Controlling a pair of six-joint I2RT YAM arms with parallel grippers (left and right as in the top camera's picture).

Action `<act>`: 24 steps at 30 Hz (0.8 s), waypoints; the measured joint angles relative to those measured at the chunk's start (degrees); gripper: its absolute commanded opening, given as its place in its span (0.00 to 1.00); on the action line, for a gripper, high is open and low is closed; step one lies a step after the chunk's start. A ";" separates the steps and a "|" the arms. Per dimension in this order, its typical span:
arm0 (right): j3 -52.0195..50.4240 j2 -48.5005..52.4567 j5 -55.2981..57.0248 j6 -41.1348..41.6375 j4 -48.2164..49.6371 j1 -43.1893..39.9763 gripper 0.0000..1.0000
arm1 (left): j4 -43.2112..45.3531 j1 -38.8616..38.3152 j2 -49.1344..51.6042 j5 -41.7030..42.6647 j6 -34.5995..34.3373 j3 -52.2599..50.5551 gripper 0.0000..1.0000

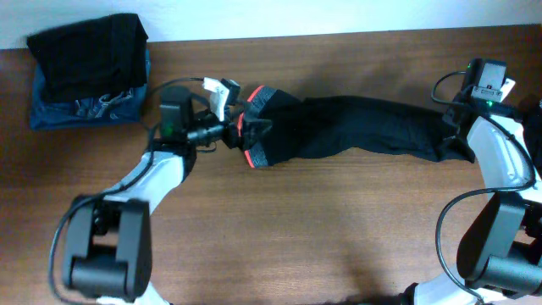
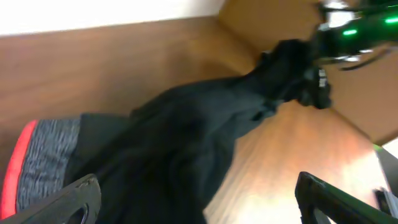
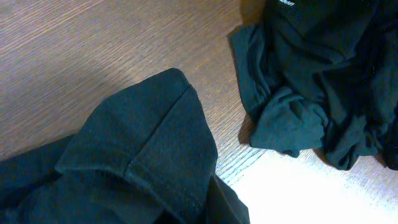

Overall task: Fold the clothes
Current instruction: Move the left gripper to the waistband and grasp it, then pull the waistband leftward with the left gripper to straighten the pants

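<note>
The left gripper (image 2: 196,186) is open, its two fingers standing wide apart with black cloth lying low between them, not pinched. Just ahead of it, on the side toward the arm's own left finger, is the waistband (image 2: 43,162) of the black trousers (image 1: 364,131), grey knit with a red-orange edge. From above, the gripper points straight along the garment at that band, held well above it. The trousers run away from the gripper in one long strip across the wooden table (image 1: 296,237), their long axis nearly level from left to right and sagging a little toward the near edge at the far end. That far end, the leg hem (image 3: 143,149), lies at the right gripper (image 1: 450,127), so each arm has one end of the strip and the left one is far the nearer to the waist. The right gripper has closed on the hem, though its fingers do not show in its own camera. Any fold that brings one end over the other would run along this axis, I judge. Beside the hem lies a crumpled dark garment (image 3: 311,81), apart from it. Well away at the back left corner sits a folded pile (image 1: 85,68), black over patterned blue.
</note>
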 measured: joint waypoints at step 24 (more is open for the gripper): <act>0.00 0.00 -1.40 0.00 -0.26 0.00 0.04 | -12.20 -8.11 9.29 -40.74 -1.79 9.16 0.99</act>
